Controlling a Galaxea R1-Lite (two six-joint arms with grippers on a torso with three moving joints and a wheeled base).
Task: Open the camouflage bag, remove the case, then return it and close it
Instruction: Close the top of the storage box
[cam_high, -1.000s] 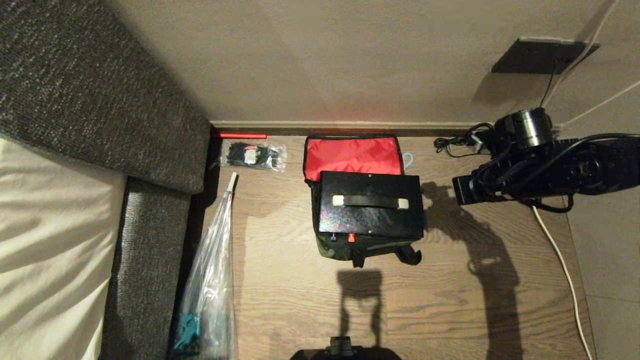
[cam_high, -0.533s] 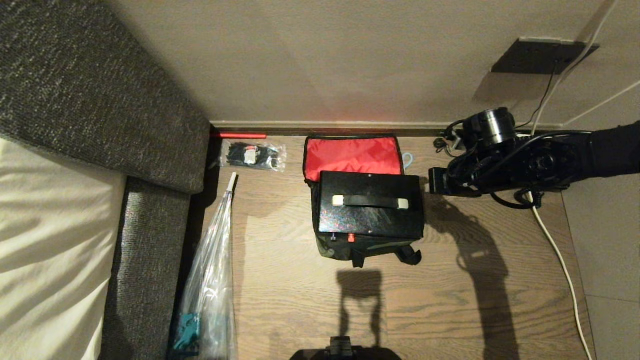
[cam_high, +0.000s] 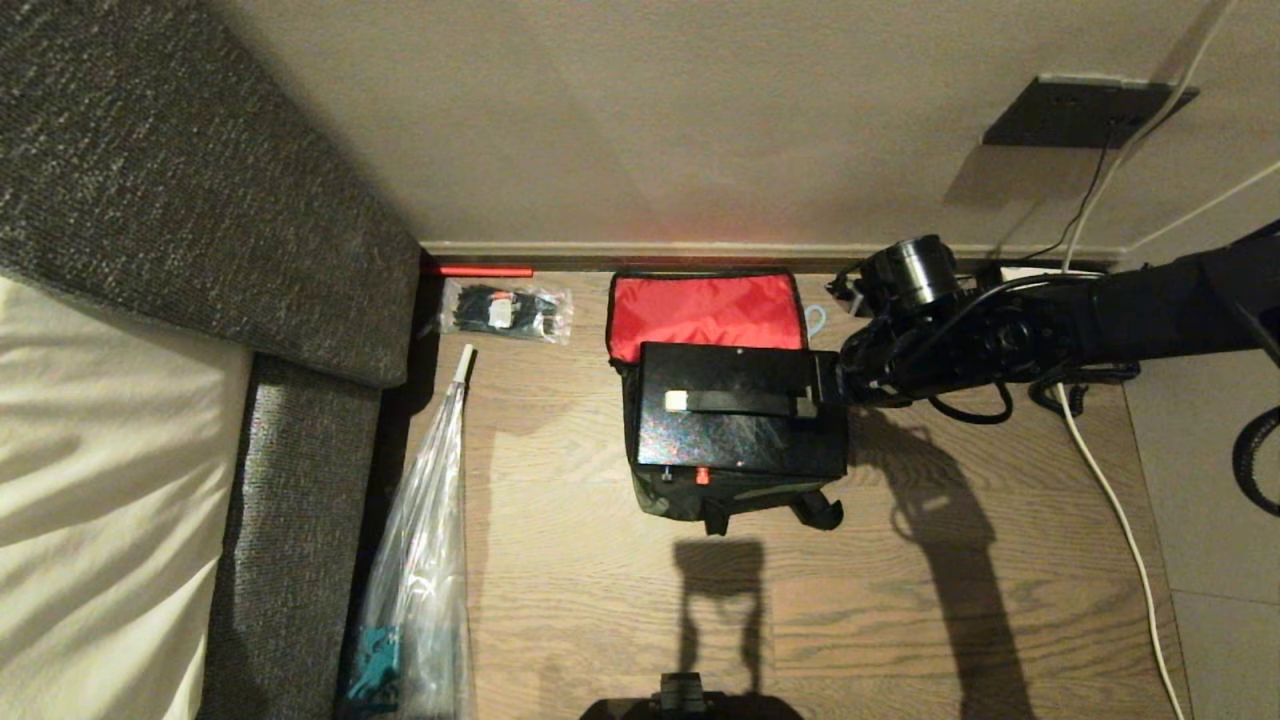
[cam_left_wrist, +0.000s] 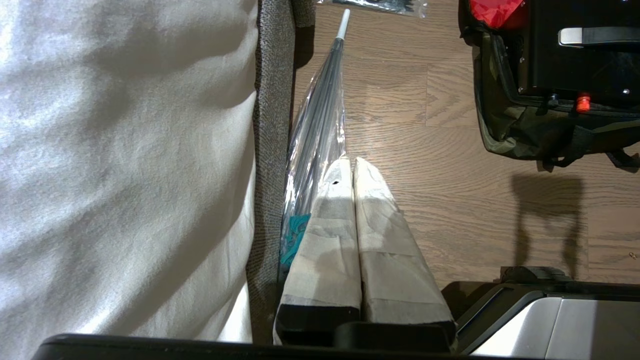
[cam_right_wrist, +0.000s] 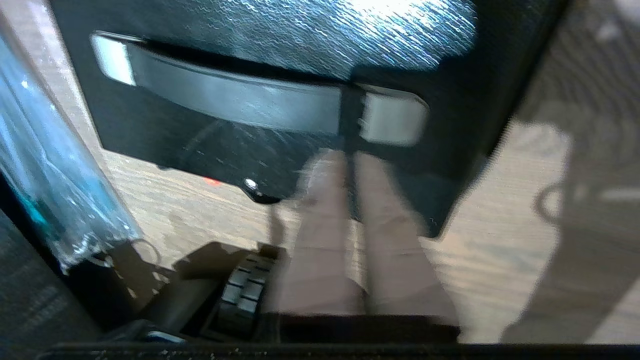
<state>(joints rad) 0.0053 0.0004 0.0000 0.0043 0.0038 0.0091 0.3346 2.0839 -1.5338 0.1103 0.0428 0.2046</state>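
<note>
The camouflage bag (cam_high: 745, 503) stands on the wood floor by the wall, its lid thrown back to show the red lining (cam_high: 705, 310). The black case (cam_high: 740, 445) lies flat across the bag's mouth, handle (cam_high: 735, 402) up and red catch facing me. My right gripper (cam_high: 812, 396) reaches in from the right and hovers over the handle's right end, fingers together with nothing between them; the right wrist view shows the gripper (cam_right_wrist: 350, 161) just short of the handle's metal end (cam_right_wrist: 392, 117). My left gripper (cam_left_wrist: 350, 162) is parked, shut, beside the bed.
A clear wrapped umbrella (cam_high: 420, 530) lies along the grey bed frame (cam_high: 290, 520) on the left. A packet of black items (cam_high: 505, 312) sits by the skirting. A white cable (cam_high: 1115, 510) and black cords trail on the floor at right.
My right arm has swung left from beside the bag, bringing its gripper over the right end of the case's handle. Bag, case and left arm have not moved.
</note>
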